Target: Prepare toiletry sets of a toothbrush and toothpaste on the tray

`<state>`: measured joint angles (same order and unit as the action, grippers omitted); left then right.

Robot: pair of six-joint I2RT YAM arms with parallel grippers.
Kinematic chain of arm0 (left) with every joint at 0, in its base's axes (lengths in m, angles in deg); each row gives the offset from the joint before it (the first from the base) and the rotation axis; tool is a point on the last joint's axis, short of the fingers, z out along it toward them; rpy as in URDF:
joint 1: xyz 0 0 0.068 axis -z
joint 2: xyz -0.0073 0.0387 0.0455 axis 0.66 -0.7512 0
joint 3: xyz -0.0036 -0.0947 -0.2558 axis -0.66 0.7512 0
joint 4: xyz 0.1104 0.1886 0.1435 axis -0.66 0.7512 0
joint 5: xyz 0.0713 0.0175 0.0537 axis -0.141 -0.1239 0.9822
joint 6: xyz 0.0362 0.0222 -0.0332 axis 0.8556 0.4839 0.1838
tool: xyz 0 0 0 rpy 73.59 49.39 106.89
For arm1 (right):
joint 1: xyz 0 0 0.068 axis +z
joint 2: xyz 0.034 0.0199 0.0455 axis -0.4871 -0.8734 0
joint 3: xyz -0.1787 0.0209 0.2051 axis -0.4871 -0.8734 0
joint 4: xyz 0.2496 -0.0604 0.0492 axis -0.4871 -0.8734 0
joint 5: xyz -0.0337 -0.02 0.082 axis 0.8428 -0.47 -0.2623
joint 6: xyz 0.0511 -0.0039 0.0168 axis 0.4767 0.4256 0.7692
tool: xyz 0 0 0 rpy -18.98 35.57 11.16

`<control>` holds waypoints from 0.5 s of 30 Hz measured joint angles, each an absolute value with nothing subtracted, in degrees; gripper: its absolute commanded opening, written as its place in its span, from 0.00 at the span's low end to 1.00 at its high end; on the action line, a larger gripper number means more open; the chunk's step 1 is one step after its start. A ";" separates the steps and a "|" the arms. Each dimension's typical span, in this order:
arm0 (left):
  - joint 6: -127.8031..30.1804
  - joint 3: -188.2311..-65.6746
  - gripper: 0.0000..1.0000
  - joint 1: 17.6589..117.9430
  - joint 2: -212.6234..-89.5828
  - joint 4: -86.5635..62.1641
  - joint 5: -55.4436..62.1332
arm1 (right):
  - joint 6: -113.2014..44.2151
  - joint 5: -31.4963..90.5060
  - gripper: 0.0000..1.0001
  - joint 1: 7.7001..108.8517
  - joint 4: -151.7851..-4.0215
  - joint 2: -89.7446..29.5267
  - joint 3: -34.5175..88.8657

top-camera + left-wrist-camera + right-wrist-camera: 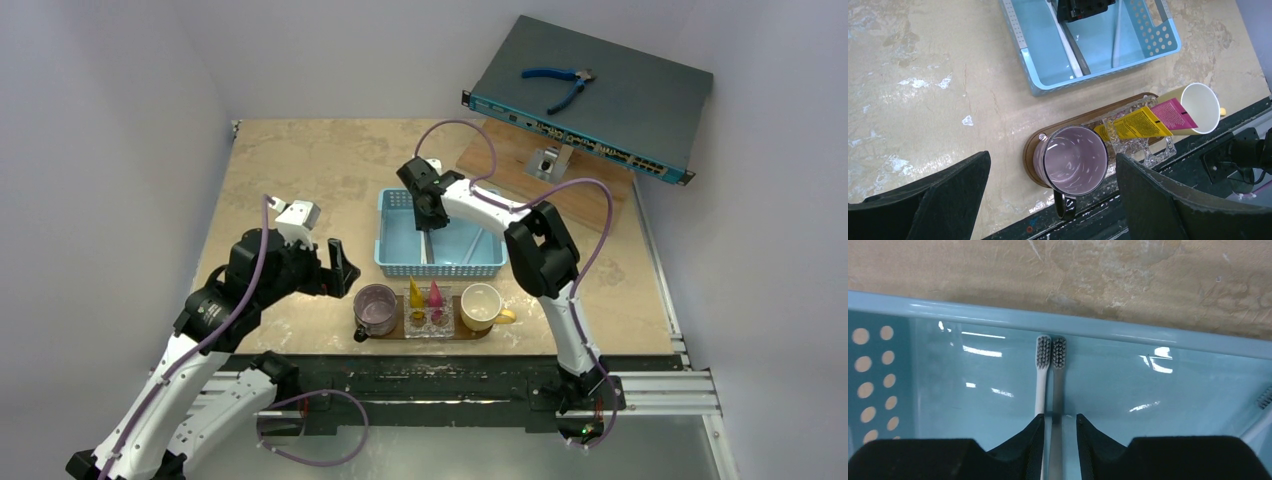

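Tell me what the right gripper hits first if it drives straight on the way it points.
Probably the white toothbrush and grey toothbrush: their handles run between the narrowly parted jaws of the right gripper, lying in the blue basket. The basket floor comes right after; depth is unclear.

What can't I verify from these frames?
Right wrist: right pincer straddles the grey toothbrush, hiding its handle; grip unclear.
Right wrist: a third toothbrush is cut off by the frame edge.
Top external: labels on the pink tube and yellow tube are too small.
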<state>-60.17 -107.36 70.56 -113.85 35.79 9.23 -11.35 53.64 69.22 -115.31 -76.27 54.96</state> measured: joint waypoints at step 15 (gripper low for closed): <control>-60.17 -107.36 0.95 70.58 -114.42 35.77 9.28 | -11.83 52.35 0.07 69.16 -114.83 -78.80 56.01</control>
<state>-60.17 -107.36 70.58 -114.42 35.77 9.28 -11.83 52.35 69.16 -114.83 -78.80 56.01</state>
